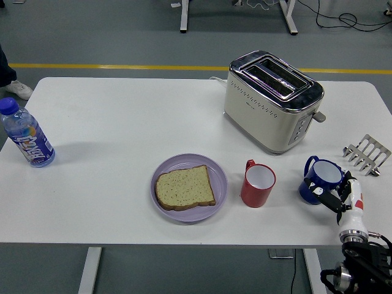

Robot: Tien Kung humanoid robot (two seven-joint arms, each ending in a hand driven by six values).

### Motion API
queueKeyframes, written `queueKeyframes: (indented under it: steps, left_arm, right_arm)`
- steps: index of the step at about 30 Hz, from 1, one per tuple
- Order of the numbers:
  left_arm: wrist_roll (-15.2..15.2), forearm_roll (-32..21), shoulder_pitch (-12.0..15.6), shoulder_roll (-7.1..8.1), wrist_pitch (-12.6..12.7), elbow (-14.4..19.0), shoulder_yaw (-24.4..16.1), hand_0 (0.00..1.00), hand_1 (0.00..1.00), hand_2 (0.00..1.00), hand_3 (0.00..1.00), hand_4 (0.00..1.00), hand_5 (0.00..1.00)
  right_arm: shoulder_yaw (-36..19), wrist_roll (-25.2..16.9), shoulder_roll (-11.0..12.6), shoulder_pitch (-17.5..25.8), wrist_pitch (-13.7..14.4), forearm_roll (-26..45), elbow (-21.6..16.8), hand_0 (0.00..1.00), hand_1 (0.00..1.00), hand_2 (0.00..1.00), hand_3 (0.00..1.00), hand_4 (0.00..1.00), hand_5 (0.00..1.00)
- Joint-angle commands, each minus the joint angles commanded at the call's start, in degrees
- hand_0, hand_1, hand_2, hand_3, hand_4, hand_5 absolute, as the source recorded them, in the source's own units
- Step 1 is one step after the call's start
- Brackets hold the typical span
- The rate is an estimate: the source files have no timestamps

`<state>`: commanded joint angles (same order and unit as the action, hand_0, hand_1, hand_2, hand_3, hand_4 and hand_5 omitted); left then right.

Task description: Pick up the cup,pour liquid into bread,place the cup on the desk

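The right robot hand (334,195) comes up from the lower right corner of the frame, its dark fingers curled around the near side of the blue cup (321,180). The cup stands upright on the white table (122,122) at the right of the frame, handle turned to the upper left, away from the palm; the hand takes it by the body, which leaves the rim free for tipping. It looks to rest on the table, so I judge the grasp is being settled and the lift not yet begun.

Left of it, well apart, a red cup (257,184) stands upright with its white inside showing. Further left, just beside the red cup, a lilac plate (189,187) carries a slice of bread (184,187) lying flat, the target for pouring. The carry will have to pass over or around the red cup.

Above in the frame sits a cream toaster (272,101); a small metal rack (366,154) lies near the right edge, close to the hand's wrist side. A water bottle (27,136) stands at the far left. The left arm is out of view.
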<state>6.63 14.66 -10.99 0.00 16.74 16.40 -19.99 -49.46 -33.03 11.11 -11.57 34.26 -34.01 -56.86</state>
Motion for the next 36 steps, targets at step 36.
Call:
queueKeyframes:
  steps: [36]
  left_arm:
    - [0.58,2.04,0.35,0.0,-0.19,0.0,-1.06,0.679,0.683,0.698,0.542,0.251,0.998]
  right_arm:
    - [-4.54,-2.42,1.21,2.49,2.72,1.15,-6.93,0.401,0.356,0.473,0.464,0.715,0.157]
